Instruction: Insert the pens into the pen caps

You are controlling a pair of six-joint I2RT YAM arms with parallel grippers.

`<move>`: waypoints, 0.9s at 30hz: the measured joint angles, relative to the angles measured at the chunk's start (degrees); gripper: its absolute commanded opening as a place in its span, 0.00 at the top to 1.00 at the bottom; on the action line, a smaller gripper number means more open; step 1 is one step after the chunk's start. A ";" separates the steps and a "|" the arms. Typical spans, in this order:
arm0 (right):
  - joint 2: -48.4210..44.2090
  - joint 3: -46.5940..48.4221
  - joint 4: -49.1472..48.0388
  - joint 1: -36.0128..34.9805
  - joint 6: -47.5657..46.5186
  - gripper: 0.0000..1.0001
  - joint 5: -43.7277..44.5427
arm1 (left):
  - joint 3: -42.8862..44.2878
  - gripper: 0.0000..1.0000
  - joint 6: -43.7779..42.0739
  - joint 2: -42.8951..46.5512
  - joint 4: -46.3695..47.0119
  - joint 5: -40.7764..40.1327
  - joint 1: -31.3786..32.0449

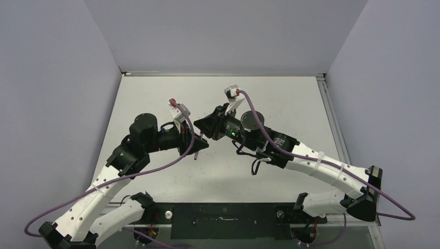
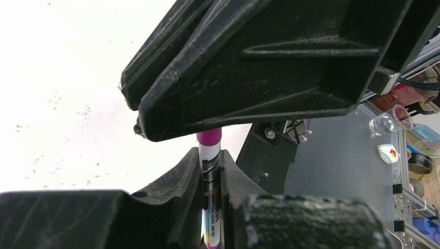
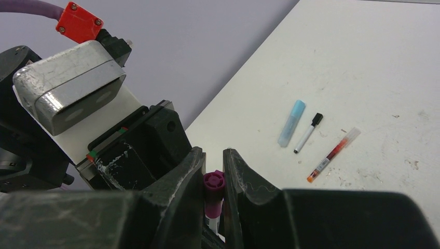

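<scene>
My left gripper (image 2: 210,165) is clenched on a white pen (image 2: 209,155) with printed bands, which stands upright between my fingers. My right gripper (image 3: 214,167) is closed on a magenta cap (image 3: 213,181). That cap sits at the pen's 12 o'clock end, touching it, but I cannot tell how far it is pushed on.

From overhead, my two grippers meet above the middle of the table (image 3: 373,62), the left one at 7 o'clock from the right.

Three loose things lie on the table at 2 o'clock from my right fingers:
- a light-blue tube (image 3: 291,123)
- a thin white pen with a black end (image 3: 308,133), just beside the tube at its 3 o'clock
- a red pen with a clear end (image 3: 334,154), near them at 4 o'clock, apart from both
</scene>
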State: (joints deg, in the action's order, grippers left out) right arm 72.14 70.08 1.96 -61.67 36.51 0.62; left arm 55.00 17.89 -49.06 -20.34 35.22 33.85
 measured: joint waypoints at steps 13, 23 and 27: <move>0.00 0.85 6.97 -2.86 -0.09 0.67 6.73 | -10.10 1.00 3.41 4.35 9.55 0.57 0.61; -1.68 5.81 11.96 -2.23 -3.93 0.51 14.75 | -14.84 1.00 6.12 2.95 11.32 -5.46 0.04; -4.37 6.36 14.21 -1.73 -6.03 0.49 19.89 | -14.82 1.00 6.51 0.70 11.17 -8.98 0.04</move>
State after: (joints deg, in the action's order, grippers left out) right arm 67.77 76.44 16.16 -63.40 30.48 20.51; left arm 40.18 24.40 -48.36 -9.17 26.24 33.89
